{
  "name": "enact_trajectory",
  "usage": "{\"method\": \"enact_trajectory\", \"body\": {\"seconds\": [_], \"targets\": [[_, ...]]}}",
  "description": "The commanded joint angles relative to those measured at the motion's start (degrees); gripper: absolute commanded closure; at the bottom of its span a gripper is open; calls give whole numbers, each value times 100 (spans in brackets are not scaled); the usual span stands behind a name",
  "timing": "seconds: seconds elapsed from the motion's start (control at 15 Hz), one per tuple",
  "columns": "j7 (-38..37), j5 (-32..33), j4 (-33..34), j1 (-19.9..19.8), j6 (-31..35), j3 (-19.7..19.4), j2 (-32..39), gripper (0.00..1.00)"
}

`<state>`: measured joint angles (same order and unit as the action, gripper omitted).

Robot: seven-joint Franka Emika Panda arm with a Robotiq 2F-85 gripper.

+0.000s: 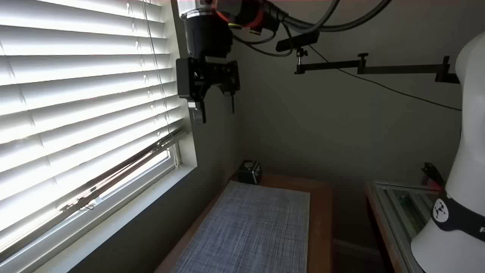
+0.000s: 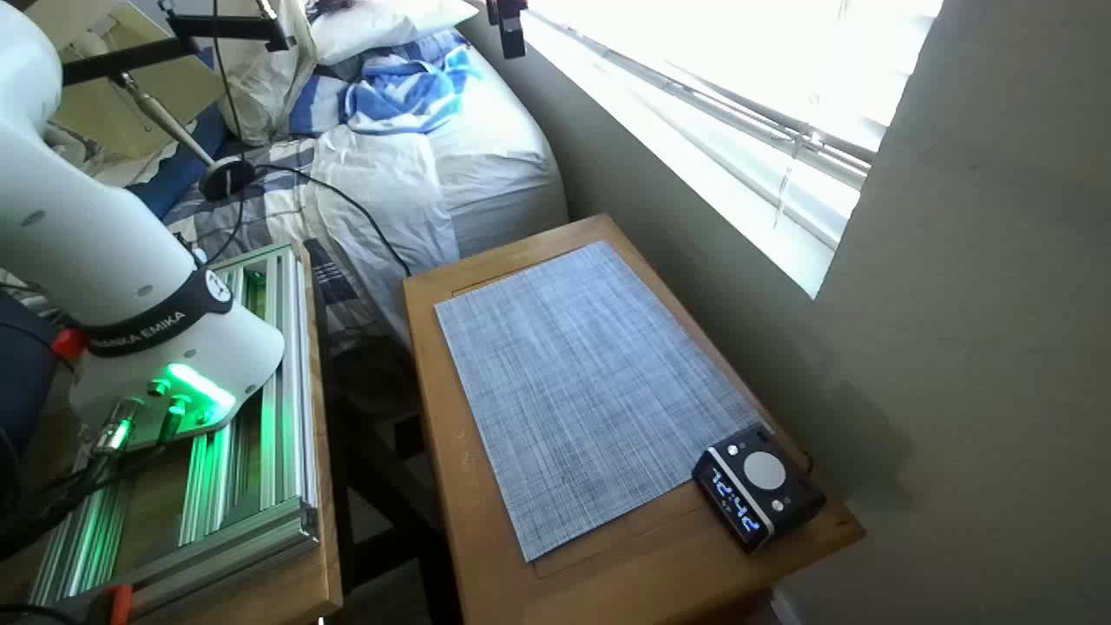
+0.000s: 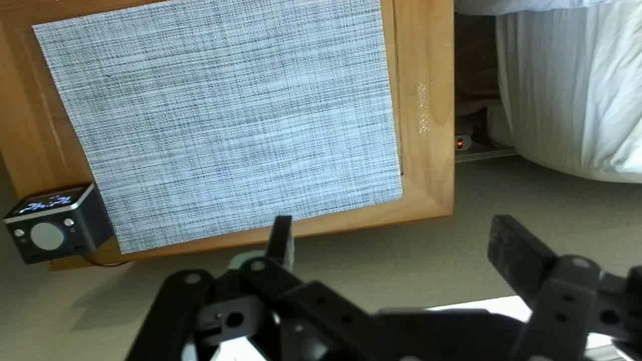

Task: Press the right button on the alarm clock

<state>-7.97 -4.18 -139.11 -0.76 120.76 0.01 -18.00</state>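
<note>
The dark alarm clock (image 1: 249,172) sits at a table corner by the wall, touching or close to the mat. In an exterior view the clock (image 2: 759,499) shows lit blue-white digits, a large round silver top button (image 2: 765,471) and two small ones. The small right button (image 2: 778,505) is on the side away from the mat. In the wrist view the clock (image 3: 60,223) is at the far left, its right button (image 3: 19,232) leftmost. My gripper (image 1: 216,113) is open and empty, high above and apart from the clock. Only a fingertip (image 2: 512,39) shows in an exterior view. Both fingers (image 3: 391,230) show in the wrist view.
A grey woven mat (image 2: 590,373) lies on the wooden table (image 2: 469,486). The wall and window sill (image 1: 125,216) with blinds (image 1: 83,94) run along one side. A bed (image 2: 503,174) stands beyond the table. A thin cord (image 3: 103,263) runs from behind the clock.
</note>
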Motion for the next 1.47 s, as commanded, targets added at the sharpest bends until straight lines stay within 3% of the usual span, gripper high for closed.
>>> {"method": "enact_trajectory", "body": {"seconds": [0.0,0.27,0.53,1.07,1.27,1.4], "targets": [[5,-5,8,-15,-11,13,1,0],[5,-5,8,-15,-11,13,1,0],[-633,406,134,-474,398,-135,407,0],[-1632,1078,632,-1455,1301,-856,1389,0],[-1956,1183,907,-1605,1713,-1131,1934,0],[-1633,996,659,-1504,1622,-1213,1624,0]]}}
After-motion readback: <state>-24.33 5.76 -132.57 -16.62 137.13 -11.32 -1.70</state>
